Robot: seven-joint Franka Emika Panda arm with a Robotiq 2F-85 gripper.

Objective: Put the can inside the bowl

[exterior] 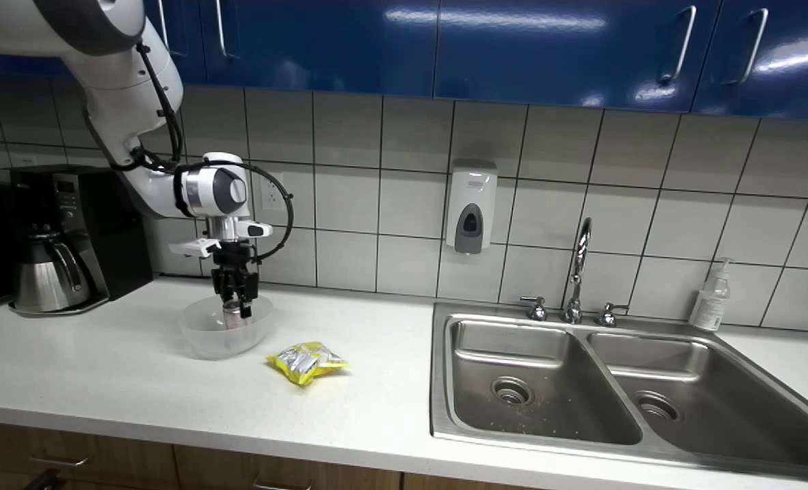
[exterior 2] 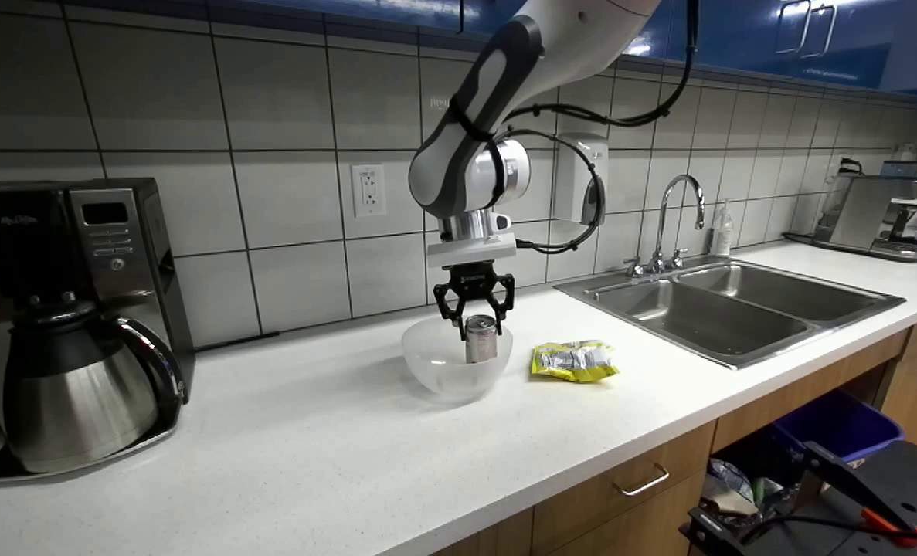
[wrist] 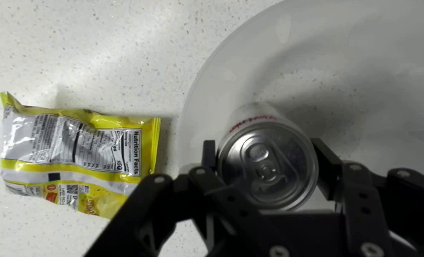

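I have a white countertop [exterior: 383,395] beneath me, flecked in my wrist view. On it sits the translucent plastic bowl [exterior 2: 435,364], upright; just beside but apart from that, I see a yellow-and-silver snack packet [wrist: 79,153] lying back side up. A drip coffee maker [exterior 2: 118,266] stands well apart from both, and in an exterior view I make out an espresso machine [exterior 2: 867,212] beyond the double-basin steel sink [exterior: 608,371] set into the surface.

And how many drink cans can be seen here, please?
1: the can is gripped by the tool, its lower part inside the bowl. More may be hidden among the litter below the counter.
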